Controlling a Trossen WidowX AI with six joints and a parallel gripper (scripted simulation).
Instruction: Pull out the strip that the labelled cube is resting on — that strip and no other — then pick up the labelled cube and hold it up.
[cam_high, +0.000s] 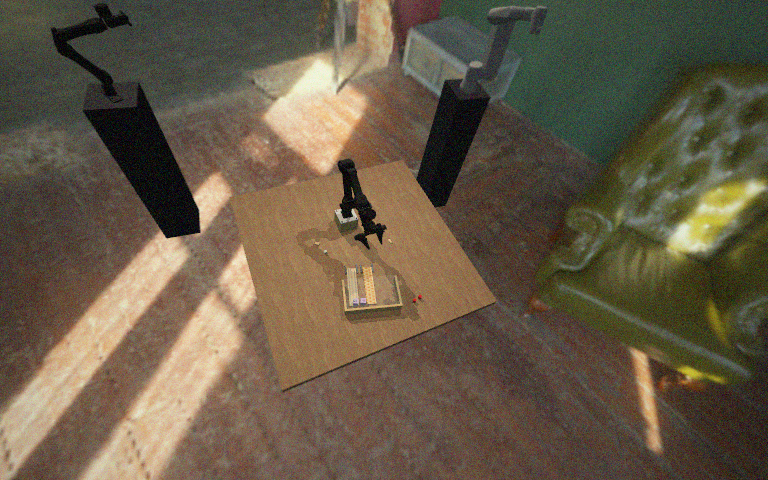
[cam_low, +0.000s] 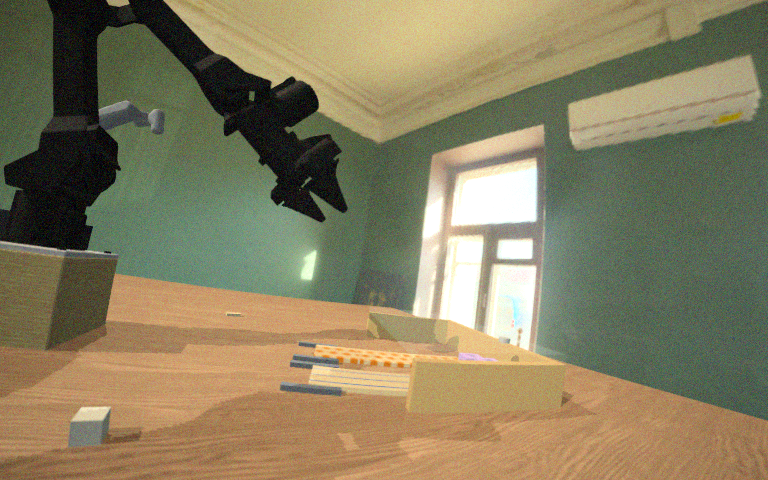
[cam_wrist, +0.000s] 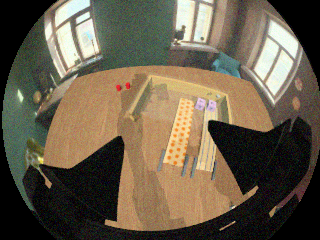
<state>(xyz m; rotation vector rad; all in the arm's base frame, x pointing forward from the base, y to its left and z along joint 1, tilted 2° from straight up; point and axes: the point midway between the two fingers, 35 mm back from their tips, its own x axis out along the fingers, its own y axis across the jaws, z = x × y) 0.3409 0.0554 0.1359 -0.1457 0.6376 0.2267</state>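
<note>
My gripper is open and empty, high above the table on the near side of the tray. The wooden tray has walls on three sides. A striped strip and an orange-dotted strip lie side by side, blue-grey bars at their near ends. One purple cube appears to rest on the striped strip's far end. Another purple cube sits beside it, between the strips; its support is unclear. Cube markings are too blurred to read.
Two small red pieces lie outside the tray. A small white block and a flat pale piece lie on the table nearer the robot's base. Tray walls stand around the cubes' end.
</note>
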